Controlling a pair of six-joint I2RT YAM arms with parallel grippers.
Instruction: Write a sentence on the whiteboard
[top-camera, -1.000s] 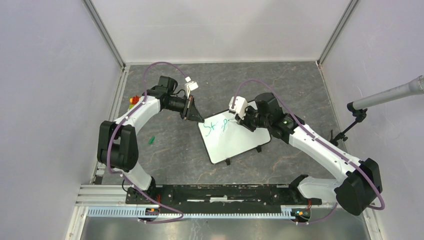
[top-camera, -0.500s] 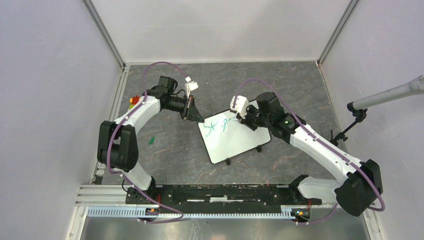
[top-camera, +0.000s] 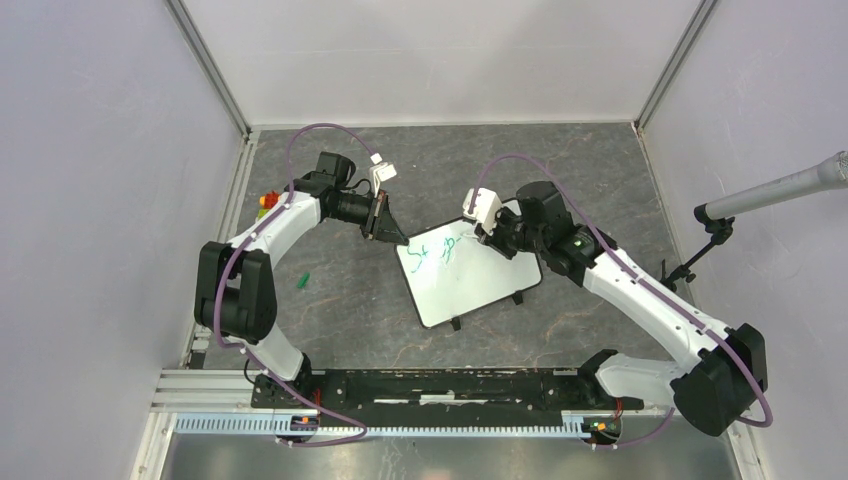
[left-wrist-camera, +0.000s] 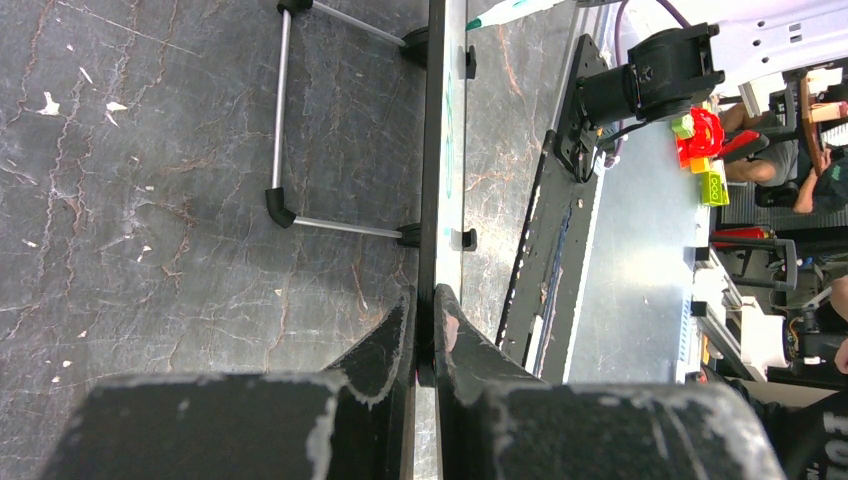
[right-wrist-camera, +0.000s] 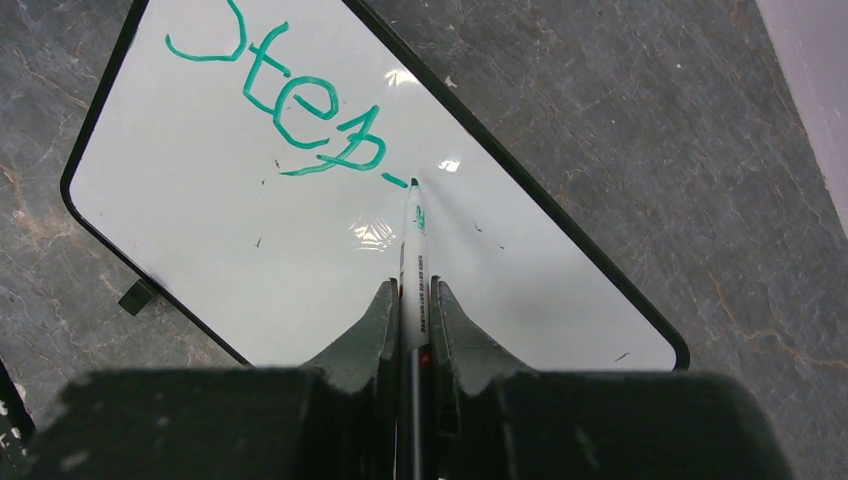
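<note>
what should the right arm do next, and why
Probably drag the marker tip onward to start the next letter: the right gripper holds it on the whiteboard at the end of the green writing, bare white lies beyond, and the left gripper clamps the edge.

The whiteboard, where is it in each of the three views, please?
Top external: whiteboard at centre, tilted, between both arms.
Left wrist: edge-on, a dark vertical strip, clamped by the left pincer.
Right wrist: fills the upper middle.
Shared landmark: its small black feet.
</note>
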